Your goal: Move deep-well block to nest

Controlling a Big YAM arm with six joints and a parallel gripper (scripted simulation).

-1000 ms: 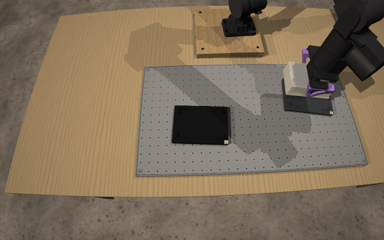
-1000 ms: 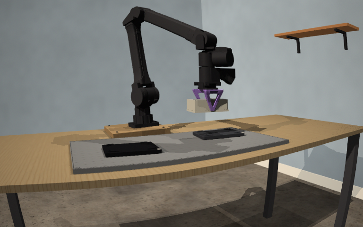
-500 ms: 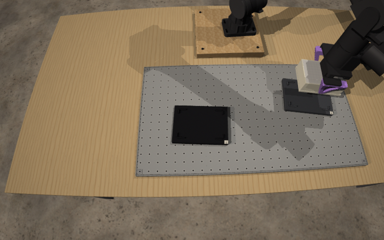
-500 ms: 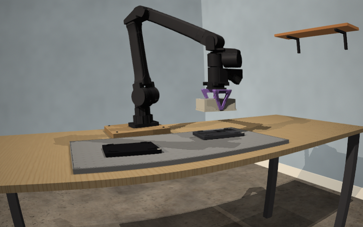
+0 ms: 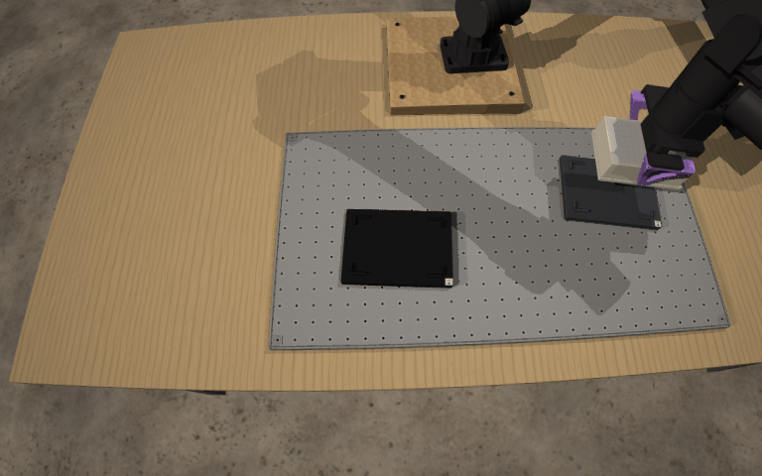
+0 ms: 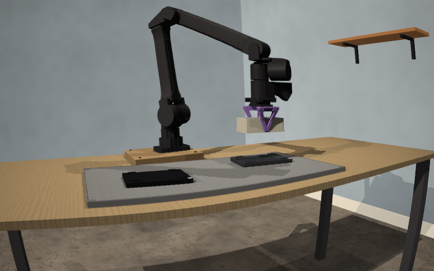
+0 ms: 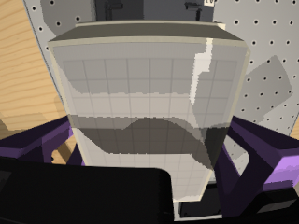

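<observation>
My gripper (image 5: 646,140) with purple fingers is shut on the cream 96-well deep-well block (image 5: 618,150), gripping its two long sides. The block hangs level in the air, well above nest N2 (image 5: 612,193), the black plate at the right of the grey board. It covers the nest's far edge in the top view. In the exterior view the block (image 6: 259,125) floats clear above N2 (image 6: 260,158). Nest N1 (image 5: 397,247) is empty at the board's left part. In the wrist view the block (image 7: 149,106) fills the frame, with N2 (image 7: 149,3) and its A1 label (image 7: 208,0) beyond it.
Both nests sit on a grey perforated board (image 5: 494,241) on the wooden table. The arm's base stands on a wooden mount (image 5: 454,64) at the back. White A1 labels mark N1's corner (image 5: 447,282) and N2's corner (image 5: 656,223). A wall shelf (image 6: 379,36) hangs at the far right.
</observation>
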